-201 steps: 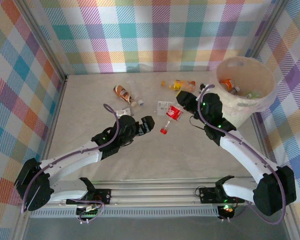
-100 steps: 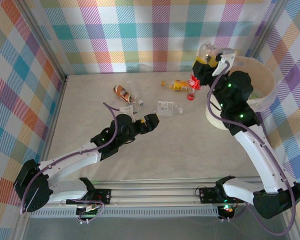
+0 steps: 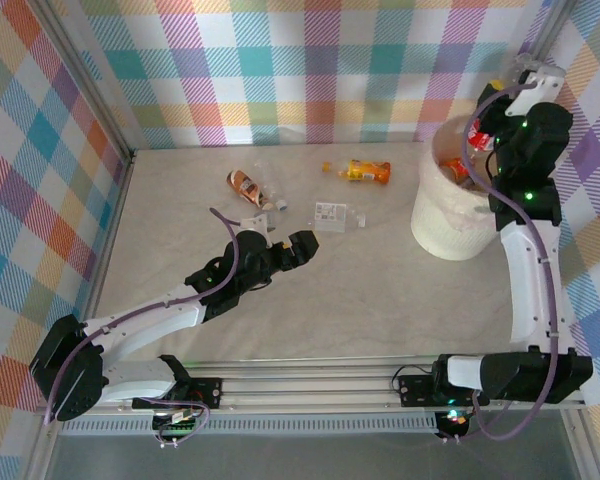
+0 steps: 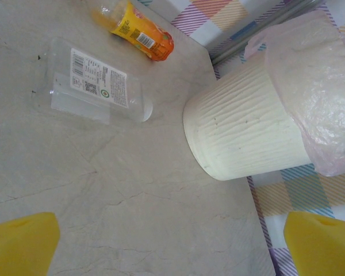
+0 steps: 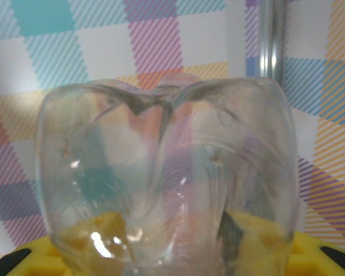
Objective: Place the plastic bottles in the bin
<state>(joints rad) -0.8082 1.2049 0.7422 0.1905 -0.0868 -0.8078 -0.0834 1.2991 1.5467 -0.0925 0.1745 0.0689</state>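
The bench [image 3: 380, 300] is pale and stone-patterned, with plaid walls around it. The bin [image 3: 450, 225] stands at its far right, lined with a bag that folds over the rim, and some bottles [image 3: 454, 170] lie inside it. The right arm [image 3: 528, 260] reaches up over the bin's far right rim. The right jaws pinch a clear bottle [image 3: 480, 133] with a red label, held above that rim; the right wrist view shows its lobed base between the yellow pads [image 5: 259, 230]. The left arm [image 3: 150, 320] lies low across the near left of the bench. The left jaws are spread wide with nothing between them, their pads [image 4: 20, 241] well apart over bare bench. Four bottles lie on the bench, all well apart from the bin. A flat clear one [image 4: 98, 89] with a white label is near the middle. An orange one [image 3: 365, 170] lies beyond it, and a brown one [image 3: 248, 187] and a clear one are at the far left.
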